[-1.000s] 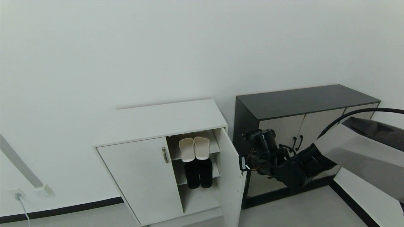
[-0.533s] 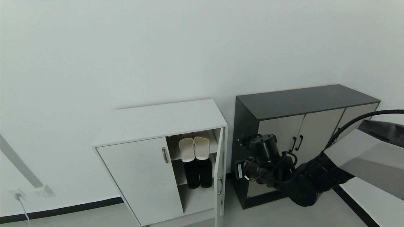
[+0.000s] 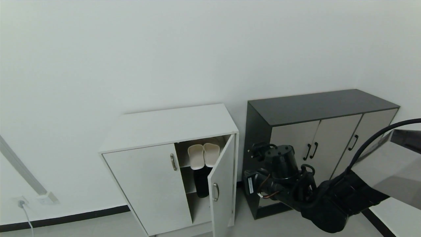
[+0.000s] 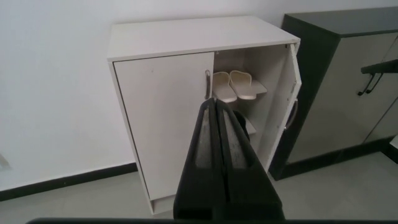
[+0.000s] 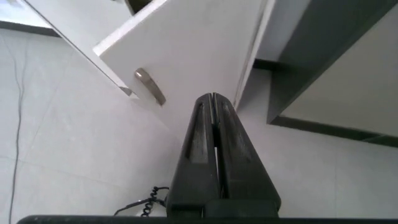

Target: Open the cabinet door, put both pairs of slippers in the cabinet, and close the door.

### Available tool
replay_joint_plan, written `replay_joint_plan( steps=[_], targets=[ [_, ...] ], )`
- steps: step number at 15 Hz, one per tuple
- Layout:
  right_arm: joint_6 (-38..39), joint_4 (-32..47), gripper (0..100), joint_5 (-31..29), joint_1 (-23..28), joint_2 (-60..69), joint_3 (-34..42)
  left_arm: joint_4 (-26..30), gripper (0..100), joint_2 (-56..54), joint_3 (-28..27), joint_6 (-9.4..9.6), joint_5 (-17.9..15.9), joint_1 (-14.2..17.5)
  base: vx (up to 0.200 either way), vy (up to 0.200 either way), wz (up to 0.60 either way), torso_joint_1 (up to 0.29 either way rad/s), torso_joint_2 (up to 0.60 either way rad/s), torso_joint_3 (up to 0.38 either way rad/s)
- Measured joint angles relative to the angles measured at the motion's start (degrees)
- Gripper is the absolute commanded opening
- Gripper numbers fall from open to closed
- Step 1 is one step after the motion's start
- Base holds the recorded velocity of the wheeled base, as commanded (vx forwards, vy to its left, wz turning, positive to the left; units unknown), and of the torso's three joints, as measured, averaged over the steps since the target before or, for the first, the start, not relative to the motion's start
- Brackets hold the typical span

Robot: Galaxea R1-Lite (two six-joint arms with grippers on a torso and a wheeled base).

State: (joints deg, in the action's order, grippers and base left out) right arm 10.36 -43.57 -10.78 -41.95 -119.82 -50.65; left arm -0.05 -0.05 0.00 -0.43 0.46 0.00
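Cabinet [image 3: 171, 125] door [image 3: 225, 164] is seen ajar — pale slippers [image 3: 204, 154] above black slippers [image 3: 201, 184] inside; left gripper [image 4: 216, 106], right gripper [image 5: 214, 99] jaws pressed together, empty.

Three views, one shared cabinet [image 3: 171, 125]

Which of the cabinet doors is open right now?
The door of the white wooden cabinet nearer the dark grey cabinet: it stands ajar, while the other white door and the dark cabinet's three doors are shut.

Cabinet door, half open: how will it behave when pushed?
The cabinet door is a flat hinged panel, so it likely swings without flexing. It looks thin, probably light. The right claw might slip on its smooth face.
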Motion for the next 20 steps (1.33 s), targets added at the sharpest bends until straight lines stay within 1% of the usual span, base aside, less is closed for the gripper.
replay_joint_plan(
  steps=[2,4,8,11,13,15,18,19,20],
  targets=[
    [0.0,0.05,0,1.32,-0.52,0.56,0.46,0.02,0,-0.02,0.0,-0.01,0.07,0.0,0.0,0.0,0.6,0.007,0.01,0.0],
    [0.04,-0.82,0,2.18,-0.52,0.91,0.85,0.0,0,0.0,0.0,0.0,0.07,0.0,0.0,0.0,0.0,0.0,0.0,0.0],
    [-0.1,-1.87,0,1.97,-0.16,1.18,1.82,-0.02,0,-0.02,0.0,0.0,0.02,0.02,0.0,0.0,0.0,0.0,0.0,0.0],
    [-1.99,-2.24,0,1.96,-0.06,1.71,3.55,-0.02,0,0.0,0.0,0.0,0.11,-0.02,0.0,0.0,0.0,0.0,0.0,0.0],
    [-3.08,-3.75,0,1.89,0.55,2.32,6.03,-0.02,0,-0.02,0.0,-0.06,0.84,-0.02,0.2,0.0,0.0,0.007,0.0,0.005],
    [-3.28,-5.8,0,1.94,0.69,2.57,8.53,-0.05,0,0.0,0.0,-0.06,0.87,0.0,0.2,0.0,0.0,-0.012,-0.01,0.007],
    [-3.3,-11.56,0,1.96,1.44,2.54,14.8,-0.05,0,-0.02,0.0,-0.01,0.82,0.0,0.2,0.0,0.0,0.014,0.0,0.002],
    [-3.33,-12.4,0,2.11,1.44,2.4,16.15,0.0,0,-0.02,0.0,-0.04,0.84,0.0,0.2,0.0,0.0,0.002,0.0,0.002],
    [-3.34,-12.46,0,2.22,1.49,2.24,17.09,0.0,0,-0.02,0.0,-0.06,0.87,0.0,0.0,0.0,0.0,0.0,0.0,0.0]
  ],
)
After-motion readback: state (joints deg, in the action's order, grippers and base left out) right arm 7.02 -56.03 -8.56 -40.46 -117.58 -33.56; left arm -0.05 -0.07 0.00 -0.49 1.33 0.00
